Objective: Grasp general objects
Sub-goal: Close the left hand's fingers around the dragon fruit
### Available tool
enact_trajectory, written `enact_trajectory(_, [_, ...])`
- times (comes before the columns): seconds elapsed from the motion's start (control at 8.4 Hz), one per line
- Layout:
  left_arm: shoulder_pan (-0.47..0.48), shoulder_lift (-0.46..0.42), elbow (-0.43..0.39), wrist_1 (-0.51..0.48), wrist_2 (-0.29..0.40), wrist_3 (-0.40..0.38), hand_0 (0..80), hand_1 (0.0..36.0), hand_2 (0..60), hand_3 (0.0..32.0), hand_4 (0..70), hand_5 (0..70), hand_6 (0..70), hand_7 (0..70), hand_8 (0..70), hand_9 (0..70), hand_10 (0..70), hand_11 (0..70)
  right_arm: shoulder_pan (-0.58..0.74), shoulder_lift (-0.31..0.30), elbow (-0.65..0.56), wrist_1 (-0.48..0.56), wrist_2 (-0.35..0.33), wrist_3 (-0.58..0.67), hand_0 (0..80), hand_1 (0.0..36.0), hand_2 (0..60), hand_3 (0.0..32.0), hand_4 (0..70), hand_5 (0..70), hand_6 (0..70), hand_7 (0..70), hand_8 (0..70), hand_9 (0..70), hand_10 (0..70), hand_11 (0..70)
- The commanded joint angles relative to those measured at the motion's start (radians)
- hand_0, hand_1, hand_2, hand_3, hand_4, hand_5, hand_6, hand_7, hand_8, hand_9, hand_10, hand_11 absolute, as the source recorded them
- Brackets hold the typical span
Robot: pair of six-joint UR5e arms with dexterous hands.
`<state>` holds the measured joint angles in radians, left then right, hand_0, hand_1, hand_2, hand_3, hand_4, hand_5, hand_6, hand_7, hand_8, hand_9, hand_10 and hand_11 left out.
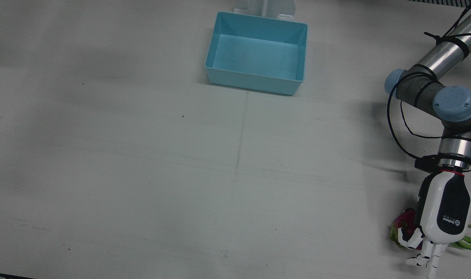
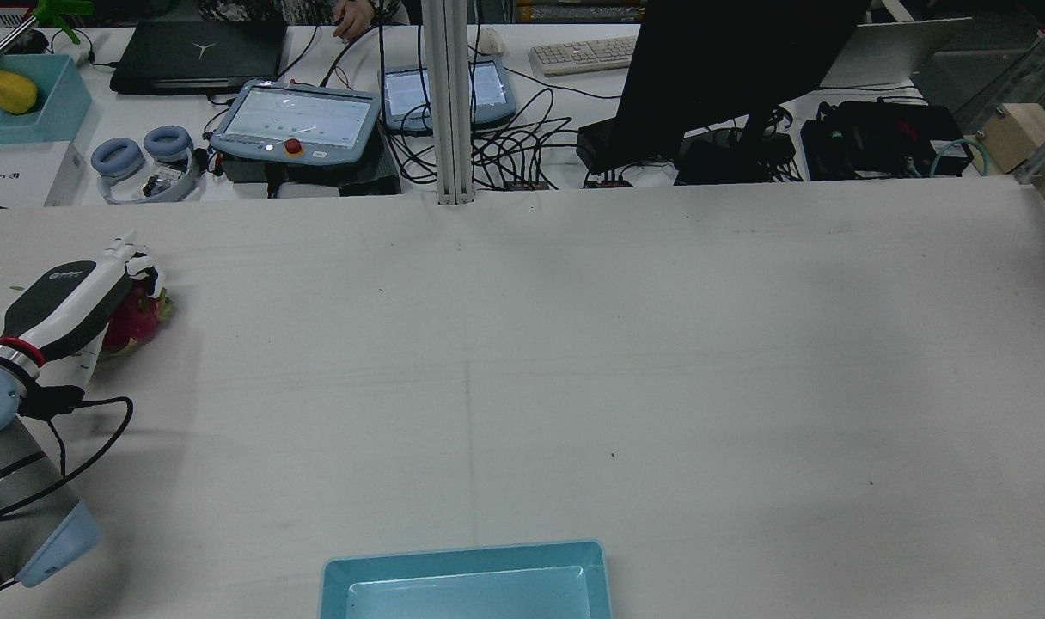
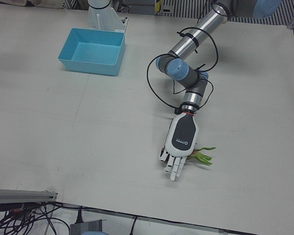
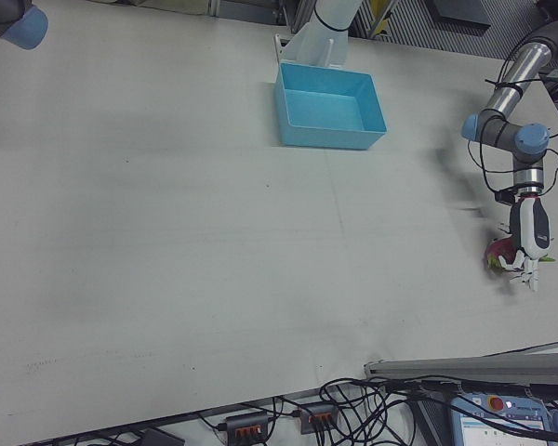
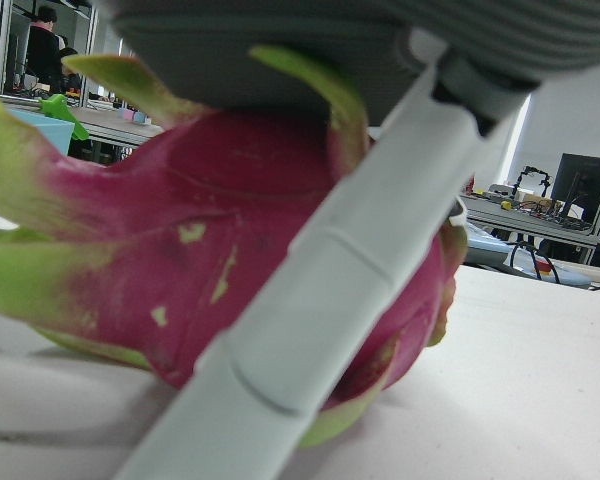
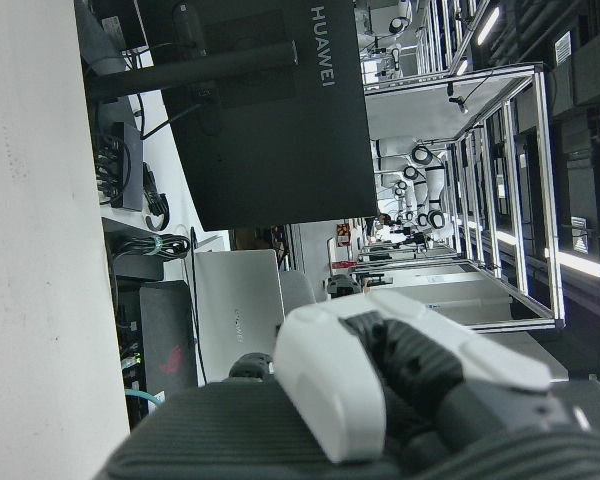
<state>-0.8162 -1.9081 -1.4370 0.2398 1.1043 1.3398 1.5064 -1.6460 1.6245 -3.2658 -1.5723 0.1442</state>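
The dragon fruit is lying on the table near the front edge, far from the blue bin. It is covered by the left hand, fingers outstretched beyond it, one crossing its side; whether it is gripped cannot be told. The right hand is seen curled, holding nothing.

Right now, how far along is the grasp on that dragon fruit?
Done: the left hand has reached the pink, green-scaled dragon fruit near the table's front edge and sits over it. In hand: one of the fingers lies across the fruit, but it is resting on the table, so the grip isn't confirmed. Left: closing, lifting, perhaps carrying to the empty light-blue plastic bin.
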Motion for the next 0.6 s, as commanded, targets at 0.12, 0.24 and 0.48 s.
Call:
enact_trajectory(0.12, [0.002, -0.005, 0.012, 0.0, -0.001, 0.001, 80.0, 36.0, 60.0, 0.0, 16.4, 70.0, 20.1, 70.0, 3.0, 17.3, 0.4, 4.2, 0.0, 0.0, 0.0, 0.0, 0.0, 0.0, 0.0, 0.0, 0.0, 0.0, 0.0, 0.0, 0.0, 0.0, 0.0, 0.0, 0.0, 0.0])
enact_trajectory(0.24, [0.002, -0.014, 0.018, 0.003, -0.001, 0.001, 80.0, 36.0, 60.0, 0.0, 29.5, 70.0, 32.6, 70.0, 5.5, 18.6, 6.7, 15.0, 0.0, 0.0, 0.0, 0.0, 0.0, 0.0, 0.0, 0.0, 0.0, 0.0, 0.0, 0.0, 0.0, 0.0, 0.0, 0.0, 0.0, 0.0])
enact_trajectory(0.48, [0.002, -0.019, 0.027, 0.003, -0.001, 0.001, 80.0, 36.0, 60.0, 0.0, 45.7, 70.0, 56.3, 70.0, 10.2, 18.6, 21.0, 35.2, 0.0, 0.0, 0.0, 0.0, 0.0, 0.0, 0.0, 0.0, 0.0, 0.0, 0.0, 0.0, 0.0, 0.0, 0.0, 0.0, 0.0, 0.0])
